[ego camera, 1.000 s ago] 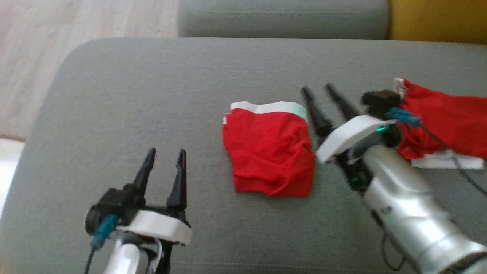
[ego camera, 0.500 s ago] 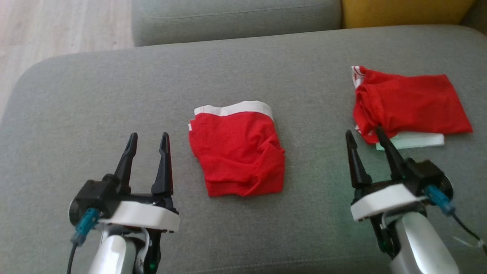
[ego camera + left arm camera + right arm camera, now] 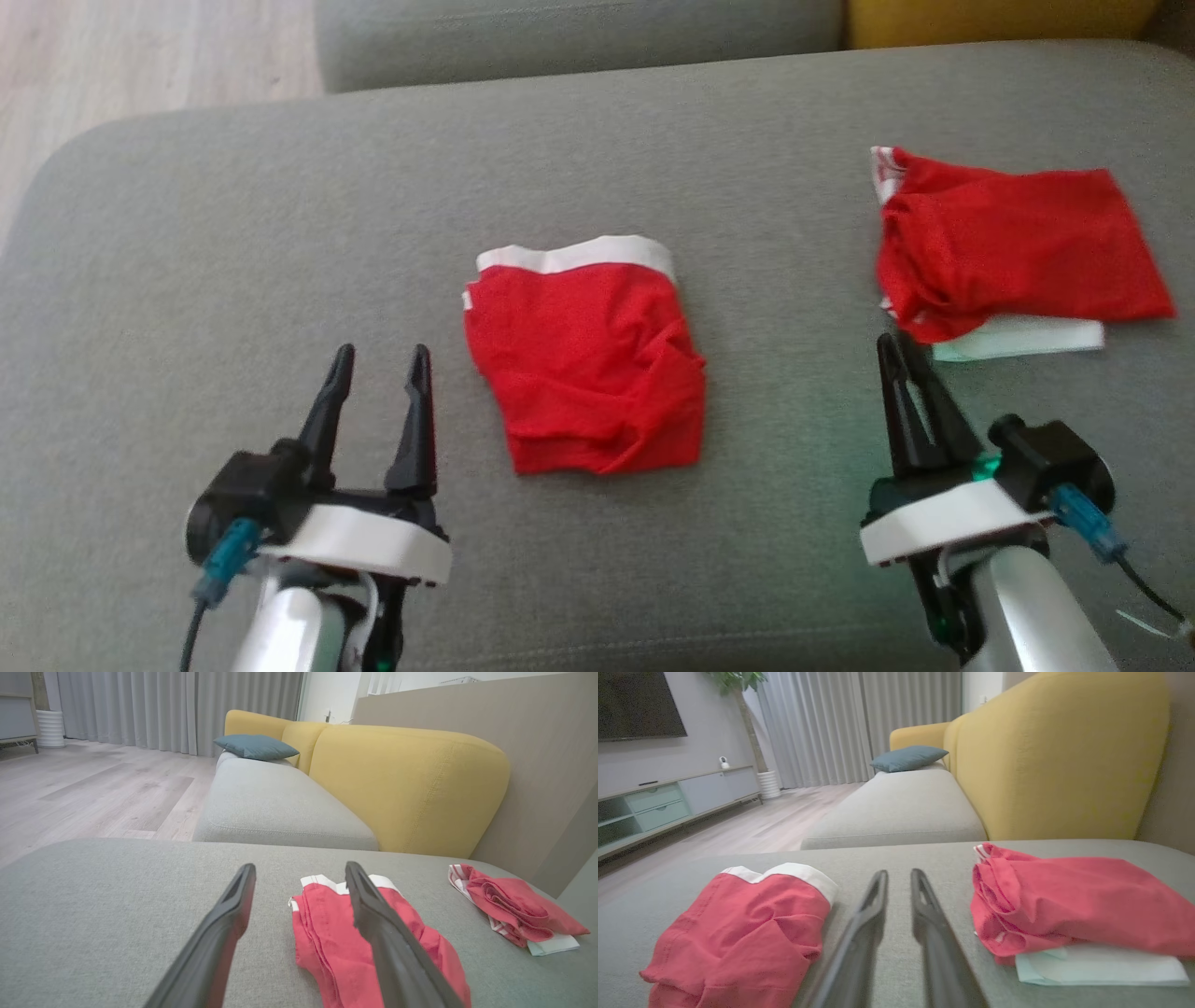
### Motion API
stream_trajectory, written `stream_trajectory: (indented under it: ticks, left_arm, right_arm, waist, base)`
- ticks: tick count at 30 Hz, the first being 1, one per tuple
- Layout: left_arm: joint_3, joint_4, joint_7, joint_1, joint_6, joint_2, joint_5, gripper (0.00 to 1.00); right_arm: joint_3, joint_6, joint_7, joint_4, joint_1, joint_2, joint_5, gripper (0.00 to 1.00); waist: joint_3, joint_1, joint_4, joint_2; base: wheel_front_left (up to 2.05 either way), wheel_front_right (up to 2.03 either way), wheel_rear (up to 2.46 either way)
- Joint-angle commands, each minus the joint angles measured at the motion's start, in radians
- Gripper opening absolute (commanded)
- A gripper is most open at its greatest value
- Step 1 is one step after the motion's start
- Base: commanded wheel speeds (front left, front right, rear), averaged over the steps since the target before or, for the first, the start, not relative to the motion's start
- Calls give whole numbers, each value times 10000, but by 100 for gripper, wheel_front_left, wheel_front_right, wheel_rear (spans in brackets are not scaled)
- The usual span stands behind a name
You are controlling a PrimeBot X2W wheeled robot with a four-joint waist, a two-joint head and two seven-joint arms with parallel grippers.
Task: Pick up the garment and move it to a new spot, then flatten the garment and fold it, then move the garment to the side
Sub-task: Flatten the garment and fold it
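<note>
Right fingers [image 3: 898,411] narrowed, empty, left fingers [image 3: 414,425] wide apart, empty

Matt cloth garment [image 3: 583,364], woven sofa [image 3: 233,233]

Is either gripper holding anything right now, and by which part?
Nothing is held. The left gripper and right gripper are both empty; the folded red fabric garment and the crumpled red fabric garment lie on the grey sofa cushion.
</note>
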Motion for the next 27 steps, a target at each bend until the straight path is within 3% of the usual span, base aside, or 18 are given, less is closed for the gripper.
stream_trajectory:
  ticks: [1, 8, 16, 27]
  left_arm:
    - [86, -292, -120, -570, -54, 24, 22, 100]
    - [-318, -211, -120, -815, -18, 24, -24, 100]
    - [-617, -145, -120, -1121, -39, 24, -25, 100]
    - [-893, -138, -120, -1252, 130, 24, -83, 100]
  right_arm:
    - [442, 37, -108, -420, -626, 30, -155, 0]
    - [1369, 37, -97, 411, -1642, 31, -3, 0]
    - [2010, 37, -80, 2688, -3381, 31, -42, 0]
    - [2017, 37, 267, 5780, -4398, 31, -151, 0]
  waist:
    - [262, 0, 423, -1]
    - [797, 0, 1511, -1]
    - [1529, 0, 2570, -1]
    - [1761, 0, 3284, -1]
  base:
    - [0, 0, 0]
    - [0, 0, 0]
    - [0, 0, 0]
    - [0, 0, 0]
